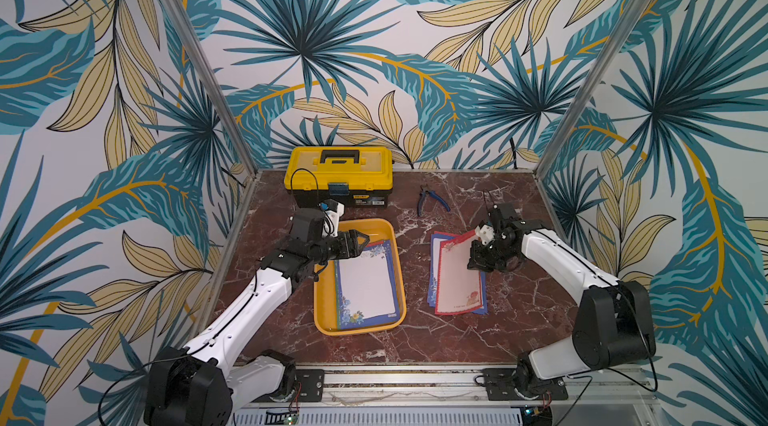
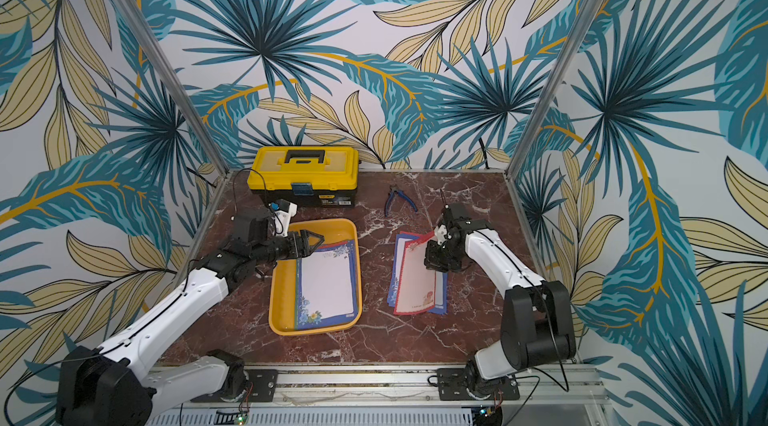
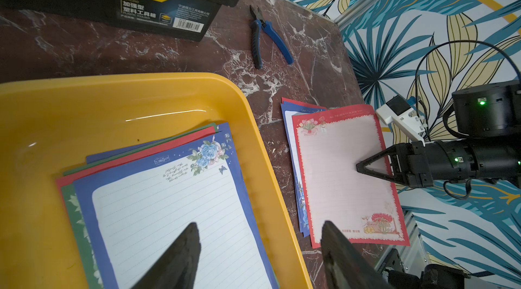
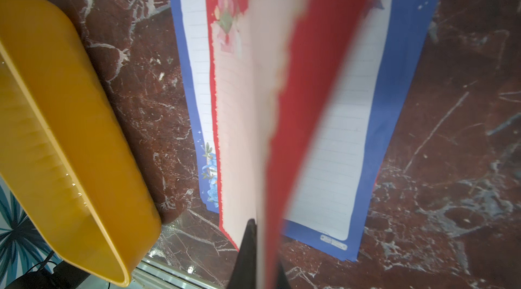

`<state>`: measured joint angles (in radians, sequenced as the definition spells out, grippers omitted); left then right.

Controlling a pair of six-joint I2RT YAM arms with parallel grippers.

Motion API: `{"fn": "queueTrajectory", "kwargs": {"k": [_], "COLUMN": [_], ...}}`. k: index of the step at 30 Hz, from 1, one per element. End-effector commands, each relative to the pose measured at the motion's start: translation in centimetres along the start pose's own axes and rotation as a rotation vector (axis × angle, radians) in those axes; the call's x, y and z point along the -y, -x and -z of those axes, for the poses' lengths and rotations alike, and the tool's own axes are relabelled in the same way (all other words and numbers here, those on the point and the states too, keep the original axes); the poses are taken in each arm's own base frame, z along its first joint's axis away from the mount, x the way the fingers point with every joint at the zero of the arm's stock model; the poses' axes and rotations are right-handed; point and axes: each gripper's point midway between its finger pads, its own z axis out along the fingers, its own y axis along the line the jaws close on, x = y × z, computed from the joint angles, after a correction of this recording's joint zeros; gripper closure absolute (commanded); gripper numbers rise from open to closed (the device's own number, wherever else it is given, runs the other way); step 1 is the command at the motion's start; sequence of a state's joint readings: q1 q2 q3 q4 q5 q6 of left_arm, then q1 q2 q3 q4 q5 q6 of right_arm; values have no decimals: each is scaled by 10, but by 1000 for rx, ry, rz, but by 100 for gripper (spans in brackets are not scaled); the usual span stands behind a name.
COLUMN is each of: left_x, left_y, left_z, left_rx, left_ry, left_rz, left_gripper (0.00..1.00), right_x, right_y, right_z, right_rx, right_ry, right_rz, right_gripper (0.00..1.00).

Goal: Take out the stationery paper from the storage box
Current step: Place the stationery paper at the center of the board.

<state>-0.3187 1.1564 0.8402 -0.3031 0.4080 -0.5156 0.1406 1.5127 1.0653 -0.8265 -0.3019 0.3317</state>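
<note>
We are stacking beside the storage box (image 1: 324, 303): right gripper (image 3: 363, 167) pinching a red sheet (image 1: 457, 282), left gripper (image 1: 362, 244) gaping over the box for another

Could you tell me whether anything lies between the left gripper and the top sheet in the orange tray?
Nothing visible does: the open left gripper hangs over the storage box, and the blue floral sheet lies uncovered on top inside it.

The toolbox (image 3: 158, 6) bore a yellow tag reading "deli 得力", above "加强型 塑料工具箱" and a barcode. The red-bordered sheet (image 3: 344, 177) read "ALL THE BEAUTY IS FOR YOU" along its top margin. The small logo on the blue-bordered sheet (image 3: 158, 203) was illegible.
</note>
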Motion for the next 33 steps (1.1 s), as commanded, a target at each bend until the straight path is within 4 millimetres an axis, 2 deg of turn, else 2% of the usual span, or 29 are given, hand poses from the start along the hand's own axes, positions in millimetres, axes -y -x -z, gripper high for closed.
{"fn": "queueTrajectory", "kwargs": {"k": [1, 8, 10, 14, 18, 23, 27, 30, 33], "left_x": [-6, -12, -15, -23, -34, -48, -56, -65, -69], "left_y": [-6, -8, -9, -12, -17, -22, -27, -34, -42], "left_z": [-6, -13, -15, -20, -22, -22, -20, -18, -16], "left_rx": [-20, -39, -46, -57, -78, -119, -138, -168, -198], "left_ry": [4, 21, 31, 58, 111, 201, 247, 304, 345], "left_rz": [-4, 1, 5, 24, 43, 54, 58, 61, 59], "left_gripper": [31, 31, 31, 33, 35, 35, 36, 38, 39], "right_x": [15, 34, 39, 54, 64, 67, 56, 35, -3], "right_y": [0, 2, 3, 11, 20, 25, 27, 28, 26], "right_z": [-8, -18, -20, -12, 6, 26, 42, 53, 57], "right_rx": [-14, -37, -37, 7, 85, 147, 187, 219, 234], "right_ry": [-59, -134, -155, -238, -323, -359, -334, -290, -220], "right_rz": [-1, -21, -25, -36, -32, -29, -23, 29, 115], "right_gripper": [98, 89, 76, 42, 20, 17, 17, 20, 25]}}
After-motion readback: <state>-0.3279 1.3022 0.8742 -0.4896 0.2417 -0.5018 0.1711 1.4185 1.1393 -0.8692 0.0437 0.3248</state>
